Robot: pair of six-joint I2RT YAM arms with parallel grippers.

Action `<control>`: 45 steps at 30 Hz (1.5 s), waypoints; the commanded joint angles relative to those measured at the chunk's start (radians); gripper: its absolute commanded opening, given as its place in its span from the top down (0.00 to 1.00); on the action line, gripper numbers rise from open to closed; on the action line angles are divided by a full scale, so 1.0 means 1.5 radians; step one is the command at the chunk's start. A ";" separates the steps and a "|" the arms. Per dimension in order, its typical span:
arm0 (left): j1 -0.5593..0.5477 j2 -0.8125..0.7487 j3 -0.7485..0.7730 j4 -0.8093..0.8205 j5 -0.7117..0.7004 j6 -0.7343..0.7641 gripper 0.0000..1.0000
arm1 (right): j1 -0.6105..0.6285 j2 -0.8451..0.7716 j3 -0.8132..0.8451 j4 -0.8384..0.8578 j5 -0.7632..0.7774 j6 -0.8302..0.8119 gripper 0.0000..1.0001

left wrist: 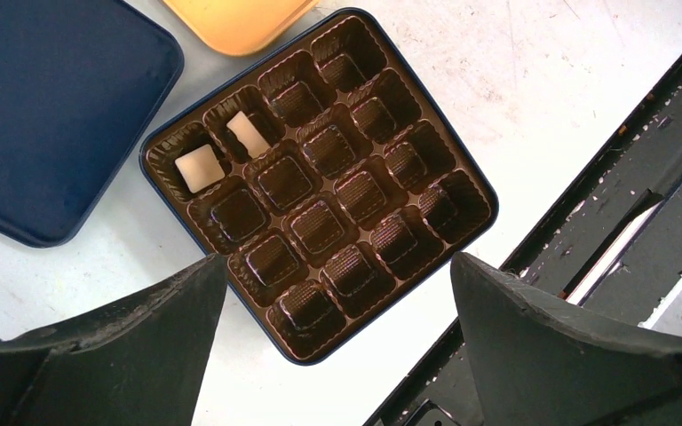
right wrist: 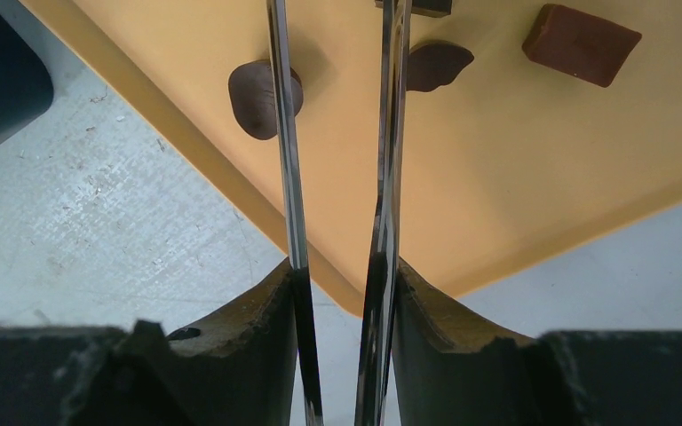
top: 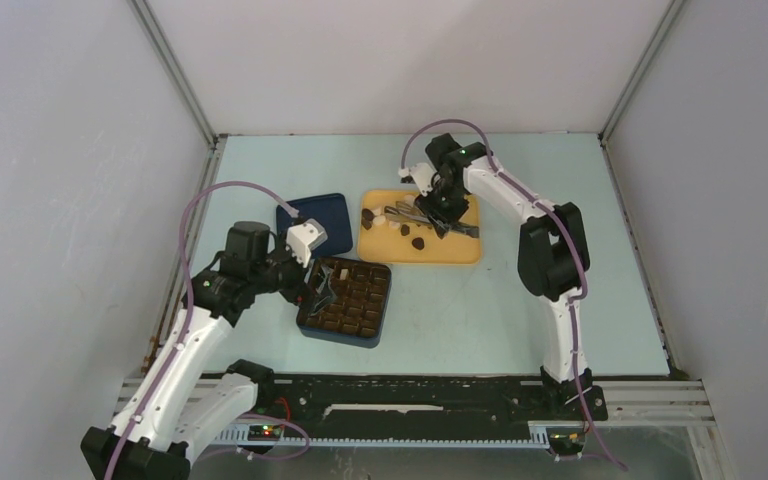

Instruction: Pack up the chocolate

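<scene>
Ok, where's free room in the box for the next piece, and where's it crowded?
Two cream pieces fill neighbouring cells in the corner of the box beside the blue lid; every other cell is empty. The yellow tray is crowded around the tongs.

This is a robotics lab test cell. Plain white panel walls [top: 60, 150] in grey metal framing [top: 175, 70] box in a pale blue-grey tabletop [top: 480, 310]. A black mounting rail [top: 410, 395] spans its near edge, and purple cables [top: 447, 122] loop free.
</scene>
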 commanded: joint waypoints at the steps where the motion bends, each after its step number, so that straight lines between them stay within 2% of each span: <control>1: -0.003 -0.009 0.023 0.008 0.006 0.011 0.00 | 0.011 -0.013 0.022 0.000 0.014 -0.005 0.59; 12: -0.003 -0.019 0.017 0.006 0.004 0.015 0.00 | 0.046 -0.045 -0.005 -0.023 0.051 -0.001 0.57; 23: -0.003 -0.024 0.012 0.009 0.008 0.016 0.00 | 0.052 -0.070 -0.039 -0.024 0.121 0.007 0.55; 29: -0.004 -0.024 0.012 0.010 0.011 0.018 0.00 | 0.053 -0.090 -0.064 -0.017 0.122 0.003 0.56; 38: -0.003 -0.032 0.007 0.010 0.010 0.020 0.00 | 0.059 -0.085 -0.047 -0.016 0.104 -0.004 0.70; 45: -0.004 -0.032 -0.005 0.020 0.020 0.013 0.00 | 0.060 -0.168 -0.054 0.011 0.064 -0.011 0.76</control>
